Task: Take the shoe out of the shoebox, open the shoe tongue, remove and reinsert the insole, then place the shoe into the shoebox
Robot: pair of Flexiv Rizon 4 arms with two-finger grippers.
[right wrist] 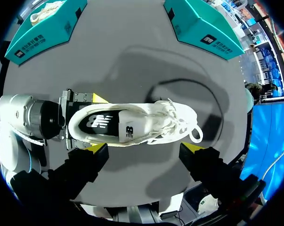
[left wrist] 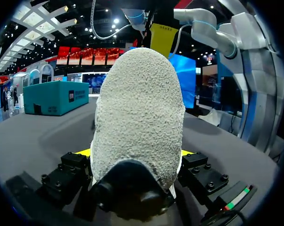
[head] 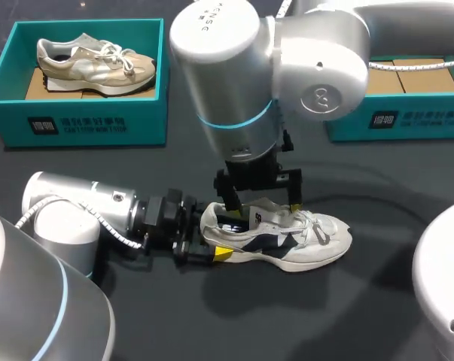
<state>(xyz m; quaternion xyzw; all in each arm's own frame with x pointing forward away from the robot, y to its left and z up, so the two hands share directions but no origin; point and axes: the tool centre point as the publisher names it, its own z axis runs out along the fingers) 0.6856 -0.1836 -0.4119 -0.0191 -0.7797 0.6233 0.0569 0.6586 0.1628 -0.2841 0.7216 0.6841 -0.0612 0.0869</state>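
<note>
A white and navy shoe (head: 302, 242) lies on its sole on the dark table, toe to the right. My left gripper (head: 205, 242) comes in from the left and is shut on the shoe's heel (left wrist: 138, 117). One yellow tip presses each side of that heel. The right gripper (head: 263, 204) hangs just above the shoe's opening, fingers wide apart and empty. From the right wrist, I look down into the shoe (right wrist: 137, 123), where a dark insole (right wrist: 98, 121) lies inside. My right gripper (right wrist: 146, 151) straddles it without touching.
A teal shoebox (head: 83, 124) at the back left holds a beige shoe (head: 95, 64). A second teal box (head: 407, 124) at the back right has cardboard inserts. Bare table lies in front of and to the right of the shoe.
</note>
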